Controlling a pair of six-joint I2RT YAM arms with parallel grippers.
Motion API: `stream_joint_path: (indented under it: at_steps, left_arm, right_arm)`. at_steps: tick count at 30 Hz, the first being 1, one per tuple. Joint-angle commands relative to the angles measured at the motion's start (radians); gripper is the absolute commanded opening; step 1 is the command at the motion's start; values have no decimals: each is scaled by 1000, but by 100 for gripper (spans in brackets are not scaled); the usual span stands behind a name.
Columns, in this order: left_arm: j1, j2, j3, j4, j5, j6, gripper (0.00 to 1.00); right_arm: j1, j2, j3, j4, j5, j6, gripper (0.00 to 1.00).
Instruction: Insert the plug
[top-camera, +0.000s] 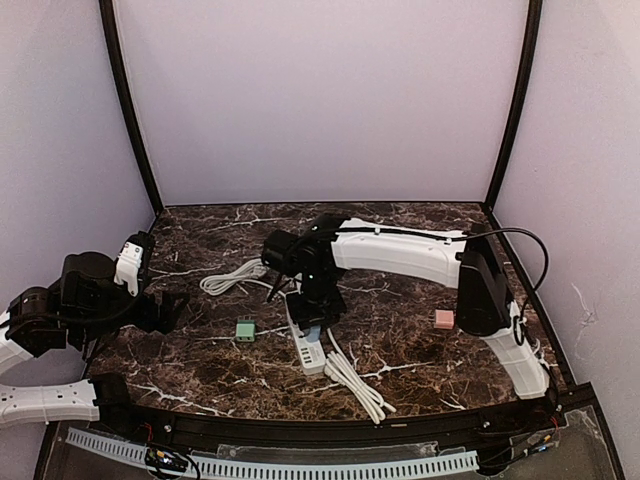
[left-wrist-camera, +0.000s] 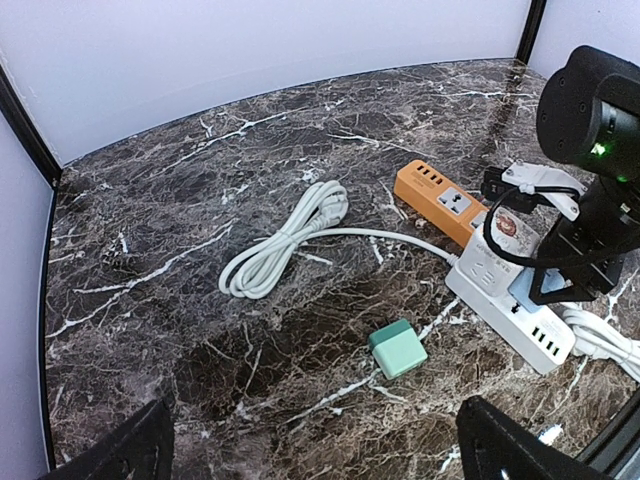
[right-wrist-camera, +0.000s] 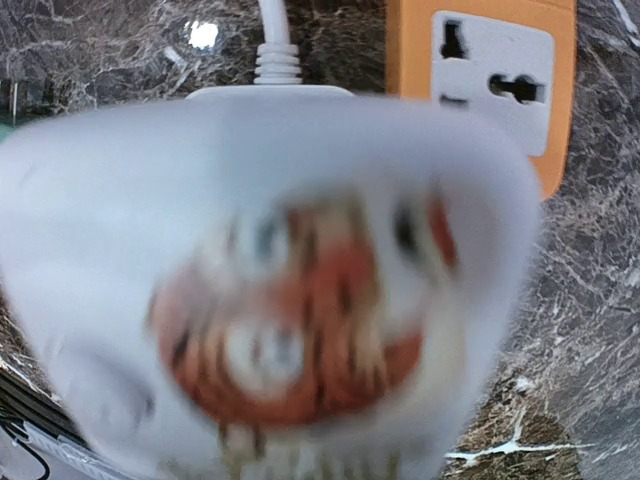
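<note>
The right hand (top-camera: 312, 305) hangs over the long white plastic power strip (left-wrist-camera: 500, 300) on the dark marble tabletop (left-wrist-camera: 180, 160). Directly beneath it sits the blocky white plug (right-wrist-camera: 280, 290) with a round orange-red sticker, so close to the wrist camera that it is only a blur. The fingers are hidden, so I cannot tell whether this hand grips the plug, nor whether the prongs are seated in the strip. Just past the hand lies the orange power strip (right-wrist-camera: 480, 80), close against the white one. The left hand (left-wrist-camera: 320, 455) is spread wide with nothing between its fingers, well apart from both strips. Ahead of it rest a small mint-green cube (left-wrist-camera: 397, 347) and, farther off, a coiled white cable (left-wrist-camera: 285, 245).
</note>
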Motion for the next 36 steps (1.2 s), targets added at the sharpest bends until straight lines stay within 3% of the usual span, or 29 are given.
stream_joint_path:
  at_steps: [1,11,19,29,36]
  left_arm:
    - [4,3,-14,7,-12,7,99]
    - [5,32,3,-11,-82,-18,99]
    - [5,107,121,-140,-121,-110,99]
    - [5,208,274,-295,36,-196,99]
    - [5,274,301,-363,154,-275,99]
  right_arm:
    - [6,-108,-32,29,50,6,36]
    - [17,-269,-142,140,52,-3,54]
    - [-10,-493,-428,341,22,12,69]
    - [-167,-657,-763,762,-246,42,67]
    - [-226,-609,-814,881,-401,0,70]
